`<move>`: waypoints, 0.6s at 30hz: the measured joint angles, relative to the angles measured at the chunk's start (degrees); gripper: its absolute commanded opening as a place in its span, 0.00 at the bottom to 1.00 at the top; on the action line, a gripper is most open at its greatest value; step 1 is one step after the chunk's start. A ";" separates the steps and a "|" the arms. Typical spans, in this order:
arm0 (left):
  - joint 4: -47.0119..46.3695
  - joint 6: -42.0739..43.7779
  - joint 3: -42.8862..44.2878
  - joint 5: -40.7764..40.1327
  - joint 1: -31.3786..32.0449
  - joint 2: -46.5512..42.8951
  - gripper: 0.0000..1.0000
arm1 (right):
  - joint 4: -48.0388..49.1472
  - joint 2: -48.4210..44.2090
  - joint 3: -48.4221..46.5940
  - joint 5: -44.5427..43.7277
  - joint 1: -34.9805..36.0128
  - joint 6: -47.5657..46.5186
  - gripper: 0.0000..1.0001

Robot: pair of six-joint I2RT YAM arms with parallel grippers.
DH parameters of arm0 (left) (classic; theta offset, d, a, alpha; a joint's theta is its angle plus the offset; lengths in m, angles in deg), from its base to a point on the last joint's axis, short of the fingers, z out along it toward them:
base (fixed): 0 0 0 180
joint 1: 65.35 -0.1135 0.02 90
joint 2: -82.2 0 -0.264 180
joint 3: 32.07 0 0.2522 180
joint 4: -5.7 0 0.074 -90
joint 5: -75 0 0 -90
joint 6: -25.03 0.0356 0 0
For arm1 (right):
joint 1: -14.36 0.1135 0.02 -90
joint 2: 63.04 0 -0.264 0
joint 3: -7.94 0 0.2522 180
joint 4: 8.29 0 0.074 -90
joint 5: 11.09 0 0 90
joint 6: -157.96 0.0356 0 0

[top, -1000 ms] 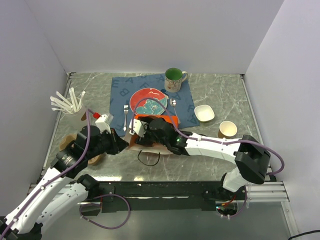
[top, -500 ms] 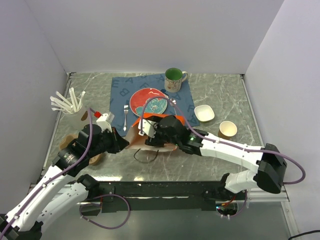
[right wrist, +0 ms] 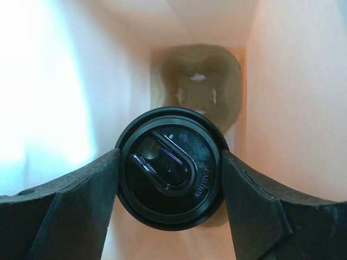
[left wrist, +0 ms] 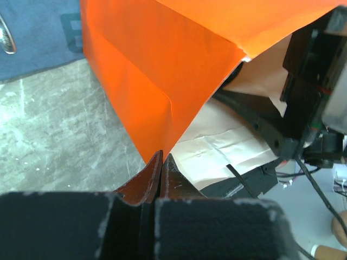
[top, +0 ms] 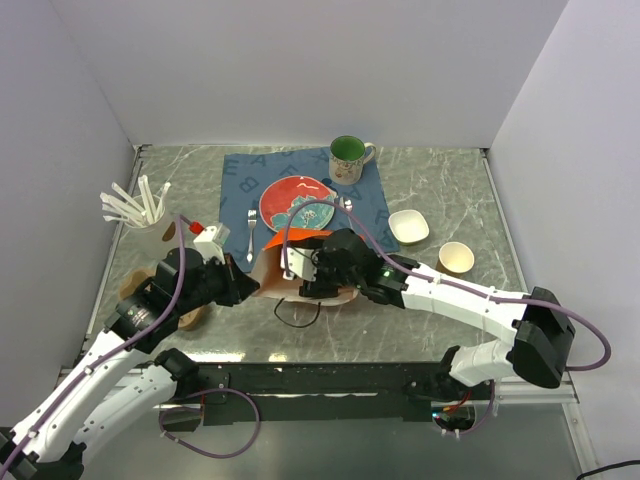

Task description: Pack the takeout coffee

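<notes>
The takeout coffee (right wrist: 171, 176) shows its round black lid in the right wrist view. My right gripper (right wrist: 171, 180) is shut on it, one dark finger (right wrist: 81, 203) pressed against each side of the lid. Cup and gripper are inside the orange paper bag (top: 322, 240), over a brown cardboard cup carrier (right wrist: 198, 89) at the bag's bottom. From above, the coffee is hidden by the bag and the right gripper (top: 308, 274). My left gripper (left wrist: 162, 158) is shut on the edge of the orange bag (left wrist: 162, 70) and holds its mouth apart at the left (top: 245, 288).
A green mug (top: 347, 158), a red plate (top: 297, 203) and a fork (top: 250, 235) lie on the blue mat (top: 240, 180) behind the bag. A white bowl (top: 408, 226) and a lidless tan cup (top: 456, 258) stand at the right. A holder of white utensils (top: 140, 212) stands at the left.
The right arm's elbow has swung out to the right and its gripper has moved to the right in the bag with the cup. The left gripper has kept its hold on the bag's edge.
</notes>
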 measured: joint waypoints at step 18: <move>-1.22 -0.11 -1.20 -3.72 0.00 -2.82 0.01 | -4.92 0.42 -1.53 -3.52 0.31 -3.58 0.33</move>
